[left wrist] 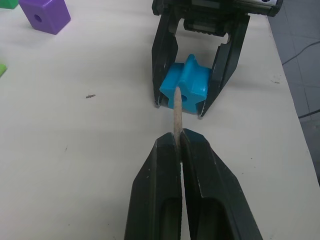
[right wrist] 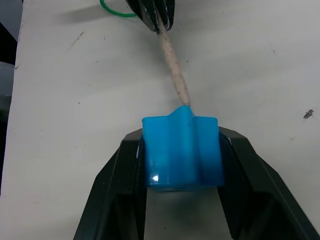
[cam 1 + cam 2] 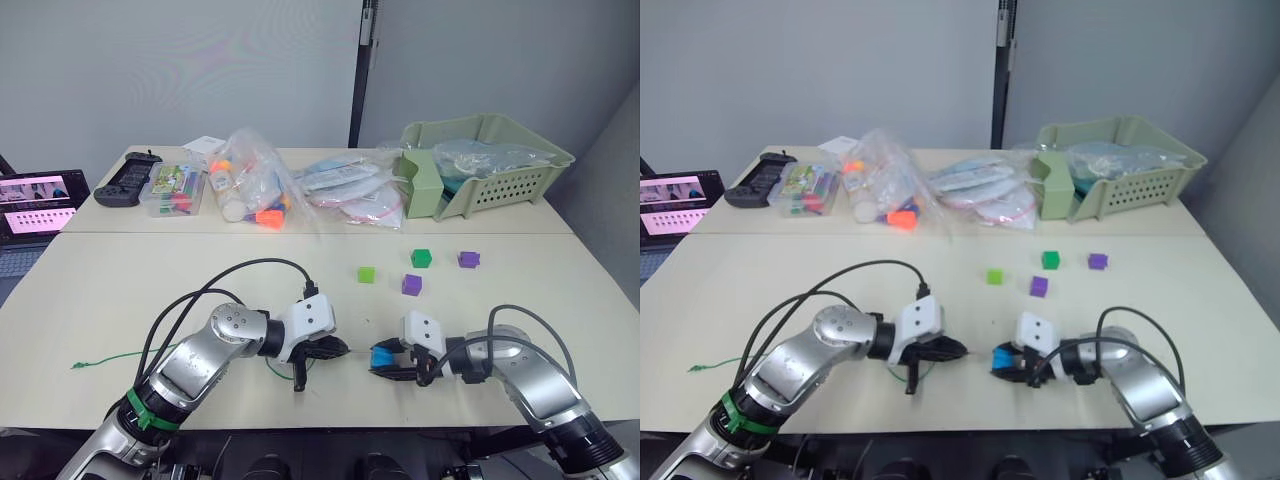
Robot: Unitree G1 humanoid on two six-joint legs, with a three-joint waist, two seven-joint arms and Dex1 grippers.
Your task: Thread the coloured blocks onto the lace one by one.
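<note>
My right gripper is shut on a blue star-edged block, held low over the table near its front edge. My left gripper is shut on the lace's stiff pale tip, just left of the block. The tip's end is close to, but not yet at, the mouth of the hole in the blue block. The green lace trails left across the table, with a loop under the left gripper. Farther back lie a light green block, a dark green block and two purple blocks.
A pale green basket stands at the back right. Bags of toys, a clear box and a black controller line the back of the table. A lit screen sits off the table's left edge.
</note>
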